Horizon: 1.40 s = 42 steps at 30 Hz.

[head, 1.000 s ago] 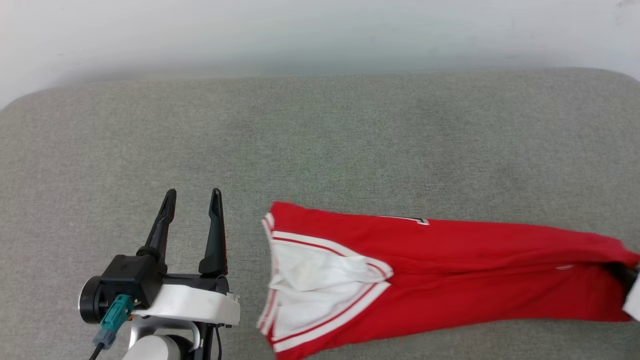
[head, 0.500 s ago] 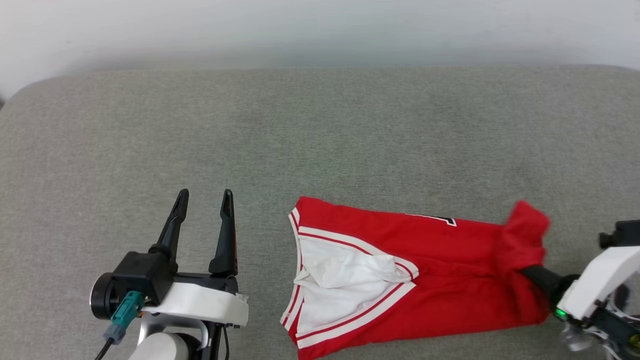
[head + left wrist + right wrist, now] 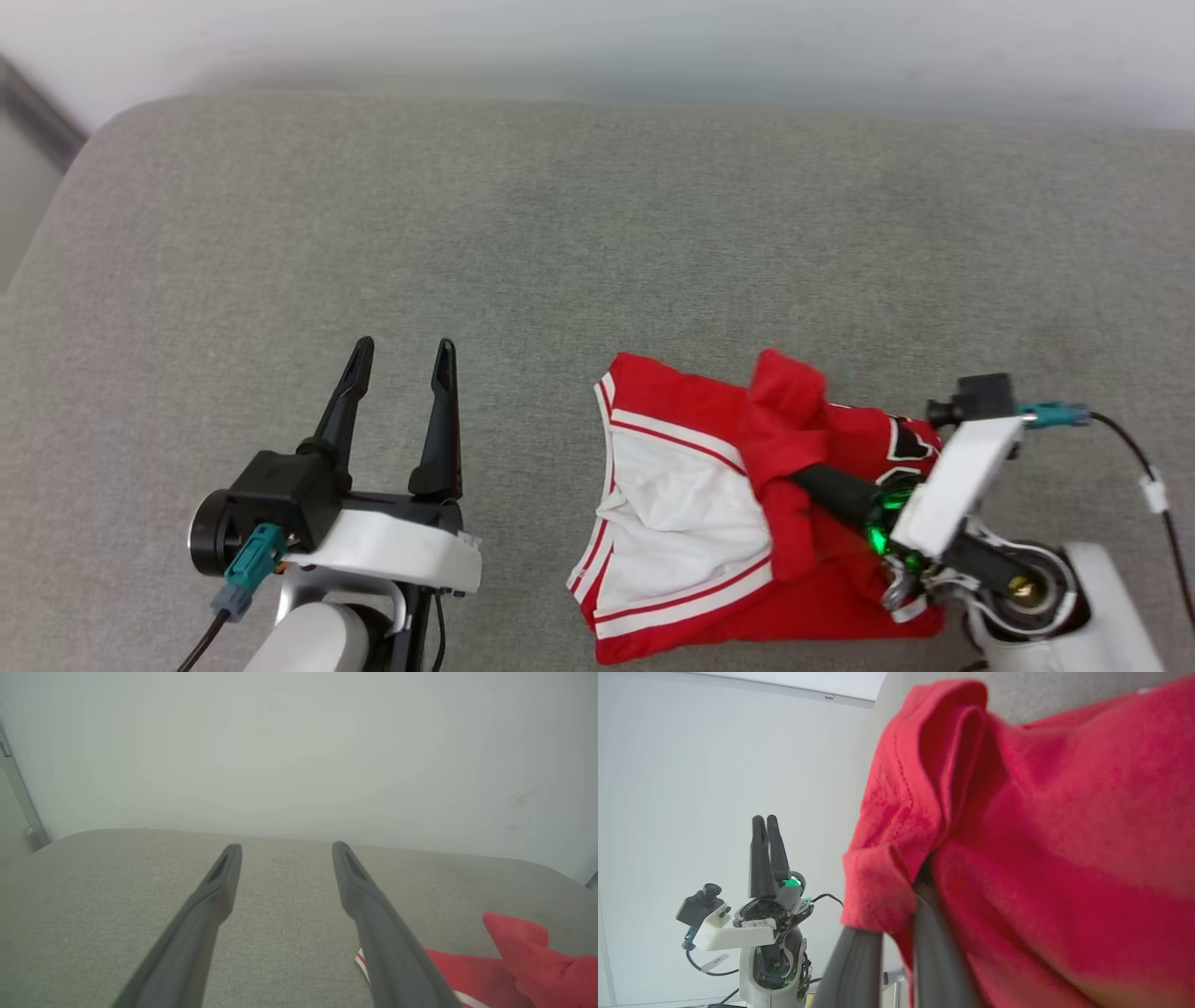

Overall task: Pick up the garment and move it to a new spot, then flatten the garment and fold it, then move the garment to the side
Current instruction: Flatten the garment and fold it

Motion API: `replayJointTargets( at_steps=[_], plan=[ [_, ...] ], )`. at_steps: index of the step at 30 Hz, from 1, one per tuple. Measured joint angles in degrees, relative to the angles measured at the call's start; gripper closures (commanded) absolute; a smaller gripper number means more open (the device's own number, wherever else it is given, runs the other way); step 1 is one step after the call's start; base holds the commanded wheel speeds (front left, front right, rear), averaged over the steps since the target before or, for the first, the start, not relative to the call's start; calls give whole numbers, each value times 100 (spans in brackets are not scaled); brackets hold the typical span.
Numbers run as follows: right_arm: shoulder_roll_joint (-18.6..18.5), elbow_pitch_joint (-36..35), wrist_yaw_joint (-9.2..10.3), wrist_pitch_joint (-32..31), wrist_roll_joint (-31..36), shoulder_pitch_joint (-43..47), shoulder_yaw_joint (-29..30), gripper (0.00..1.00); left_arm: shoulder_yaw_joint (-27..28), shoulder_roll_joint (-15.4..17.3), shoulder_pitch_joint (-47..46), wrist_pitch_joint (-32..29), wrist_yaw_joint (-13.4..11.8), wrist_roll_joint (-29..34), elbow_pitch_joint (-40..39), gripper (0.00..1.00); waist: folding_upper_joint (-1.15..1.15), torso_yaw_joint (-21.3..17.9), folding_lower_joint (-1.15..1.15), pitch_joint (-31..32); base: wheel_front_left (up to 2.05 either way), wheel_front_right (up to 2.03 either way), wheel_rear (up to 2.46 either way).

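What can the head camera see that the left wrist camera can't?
Head view: the right gripper shut on a raised red fold of the garment, plus its white area and black print. Left wrist view: a close look along the open left gripper toward the tall pale wall. Both: the grey cushion, the left gripper, and some red garment.
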<state>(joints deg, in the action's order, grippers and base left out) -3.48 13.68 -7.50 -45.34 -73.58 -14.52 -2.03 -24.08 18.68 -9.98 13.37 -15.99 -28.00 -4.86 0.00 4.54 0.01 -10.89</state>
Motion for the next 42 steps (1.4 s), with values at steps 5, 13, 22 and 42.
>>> replayJointTargets(
  at_steps=[5,13,22,42],
  plan=[
    [29,443,0,258,149,-196,-627,100,-30,-98,-99,38,43,-36,105,0,0,168,0,-69,0,0,0],
    [46,754,1,706,104,-405,-1426,0,7,-141,-99,94,85,-47,237,0,0,188,0,-154,0,0,0],
    [-405,-200,0,1294,906,-556,-2019,0,83,-138,-112,125,93,-41,307,0,0,-57,0,-136,0,0,0],
    [-1120,-1252,0,4203,5094,309,330,0,452,-41,277,154,34,12,347,0,0,-633,-1,296,0,0,0]
  ],
)
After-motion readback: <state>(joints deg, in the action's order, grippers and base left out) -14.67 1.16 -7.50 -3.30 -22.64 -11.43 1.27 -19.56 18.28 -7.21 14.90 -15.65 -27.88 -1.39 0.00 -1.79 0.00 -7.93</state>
